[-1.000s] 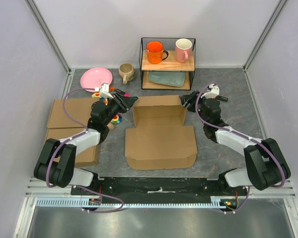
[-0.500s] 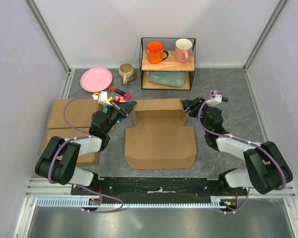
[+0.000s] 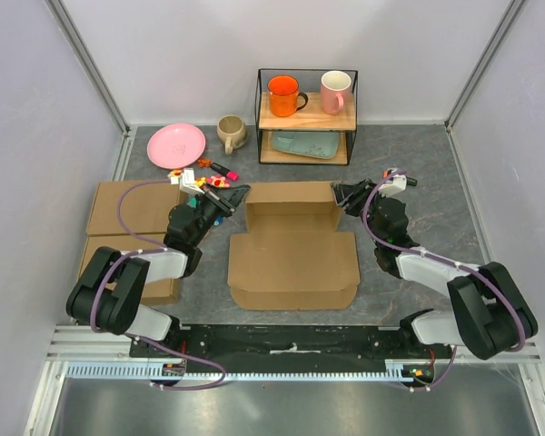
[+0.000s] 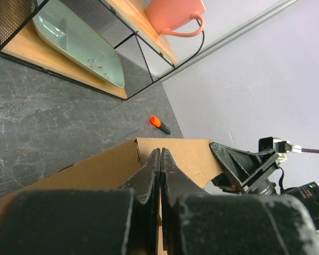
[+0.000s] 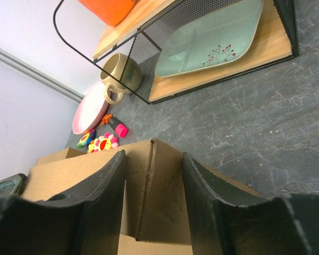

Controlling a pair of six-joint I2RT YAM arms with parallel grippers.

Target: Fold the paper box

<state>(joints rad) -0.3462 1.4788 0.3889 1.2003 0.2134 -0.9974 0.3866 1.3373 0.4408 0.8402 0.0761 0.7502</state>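
— Grey stone-look table (image 3: 418,163), pale walls round it. Where's the paper box (image 3: 293,259)?
— Middle of the table, between the two arms. Its near part lies flat and open, and its far part is folded up into low walls.
— And the left gripper (image 3: 242,189)?
— At the far left corner of it, fingers (image 4: 149,175) pressed tight together. Whether cardboard is nipped between them I can't tell.
— The right gripper (image 3: 338,192)?
— At the far right corner, fingers (image 5: 103,196) a fair way apart, one on each side of the upright cardboard fold there.
— Anything else about?
— A wire shelf (image 3: 306,116) at the back with an orange mug (image 3: 282,94) and a pink mug (image 3: 334,91) on top, a pink plate (image 3: 175,144) to its left, and two flat brown boxes (image 3: 132,213) by the left arm
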